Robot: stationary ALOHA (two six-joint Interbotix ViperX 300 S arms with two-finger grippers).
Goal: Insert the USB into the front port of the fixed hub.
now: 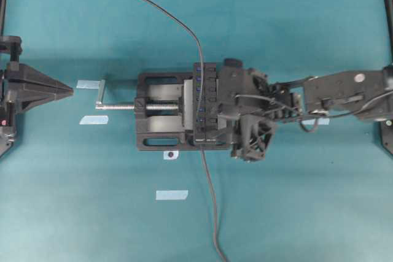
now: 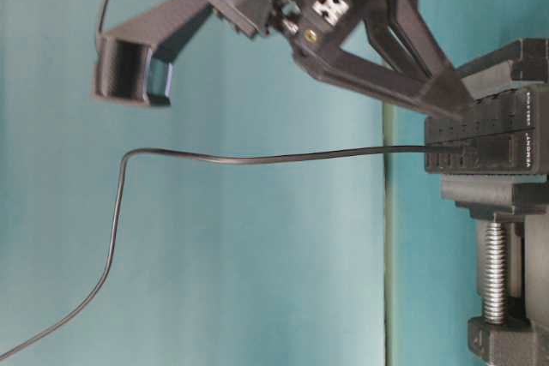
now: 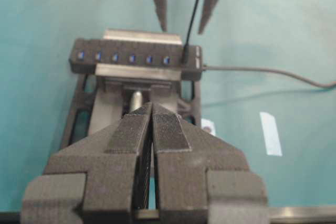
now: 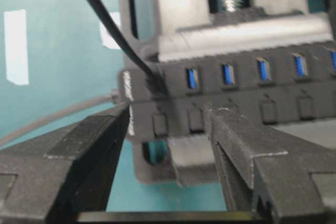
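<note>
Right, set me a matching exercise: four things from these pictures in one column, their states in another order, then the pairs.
Things:
1. USB
2. left tool
3. right tool
4. fixed hub

States:
A. open, nothing held
B. shut, empty
C. clamped in the vise
D. plugged into the hub's end port

Pairs: 1-D, 2-B, 3-A, 4-C
</note>
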